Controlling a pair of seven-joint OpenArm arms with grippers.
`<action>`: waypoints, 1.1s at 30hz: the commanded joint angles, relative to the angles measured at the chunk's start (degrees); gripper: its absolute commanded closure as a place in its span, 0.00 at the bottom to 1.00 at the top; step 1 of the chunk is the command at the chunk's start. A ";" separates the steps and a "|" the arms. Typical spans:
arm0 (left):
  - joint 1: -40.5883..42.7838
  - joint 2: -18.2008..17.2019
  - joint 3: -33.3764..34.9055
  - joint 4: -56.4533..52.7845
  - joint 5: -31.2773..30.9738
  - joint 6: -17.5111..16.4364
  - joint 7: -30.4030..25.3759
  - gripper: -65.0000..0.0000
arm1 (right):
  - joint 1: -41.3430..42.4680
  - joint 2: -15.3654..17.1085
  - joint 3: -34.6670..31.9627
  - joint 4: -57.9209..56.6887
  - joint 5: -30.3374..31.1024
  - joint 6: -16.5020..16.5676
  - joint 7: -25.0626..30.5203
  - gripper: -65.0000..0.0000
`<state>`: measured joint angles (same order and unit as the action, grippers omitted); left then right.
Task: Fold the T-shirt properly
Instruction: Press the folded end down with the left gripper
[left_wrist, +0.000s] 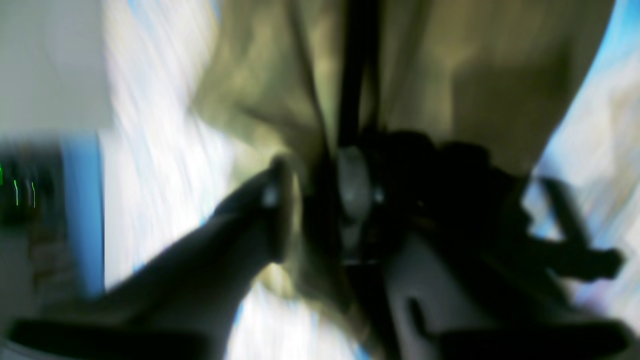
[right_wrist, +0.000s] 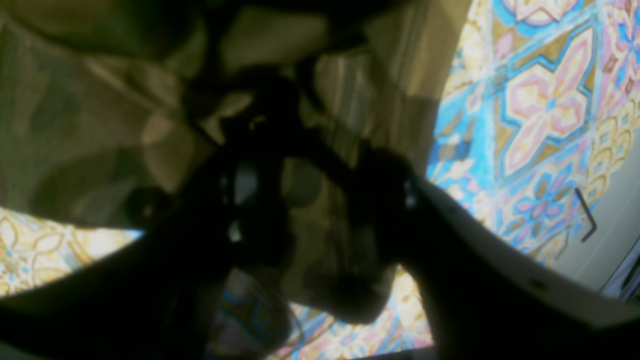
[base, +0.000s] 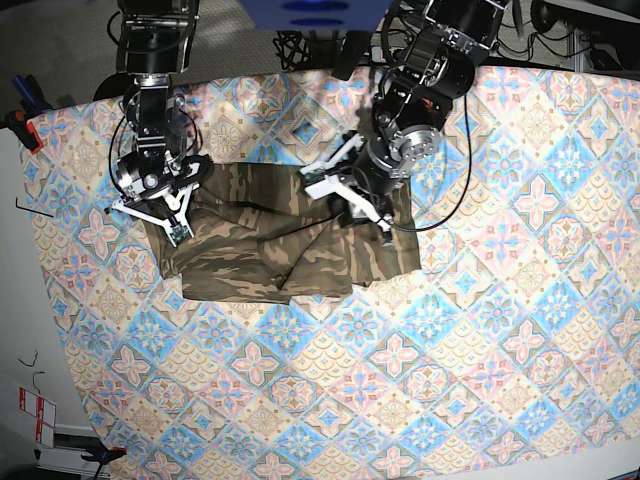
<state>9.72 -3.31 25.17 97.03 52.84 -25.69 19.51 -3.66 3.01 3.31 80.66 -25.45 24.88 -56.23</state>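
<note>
Left pincer (left_wrist: 320, 200), dark and blurred, has soft olive fabric bunched between its fingers; grip uncertain. Right pincer (right_wrist: 320, 200) clamps a fold of the camouflage T-shirt (base: 270, 245), lying crumpled at 10 o'clock on the tile-patterned worktop (base: 480, 330).

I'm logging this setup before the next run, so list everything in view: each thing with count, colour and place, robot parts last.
T-shirt: one, camouflage olive, brown and tan, lying crumpled in a rough rectangle on the upper-left part of the cloth.
tablecloth: one, blue, pink and cream tile pattern, covering the table.
cables: a dark tangle, beyond the cloth's far edge, count unclear.
red-handled clamps: two seen, one at the cloth's left edge, one at the bottom-left corner.
right gripper: one, black and white, at the shirt's left end, fabric between its fingers.
left gripper: one, black and white, over the shirt's right part; its wrist view is too blurred to tell the jaws.
</note>
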 joint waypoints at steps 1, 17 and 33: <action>-0.26 0.01 0.81 0.94 -0.14 0.51 -0.21 0.67 | -1.66 -0.15 -0.01 -2.55 0.44 1.27 -1.84 0.53; -1.06 4.94 -5.96 11.41 -8.49 -3.36 0.14 0.59 | -1.83 -0.15 0.07 -2.64 0.53 1.27 -1.84 0.53; -7.30 7.84 -19.32 -15.32 -8.31 -3.36 -0.39 0.59 | 0.19 -2.35 6.84 0.08 0.62 1.27 8.01 0.53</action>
<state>3.66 4.16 6.00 81.25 44.93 -29.76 19.97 -3.46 0.82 10.13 81.73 -24.84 27.16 -50.54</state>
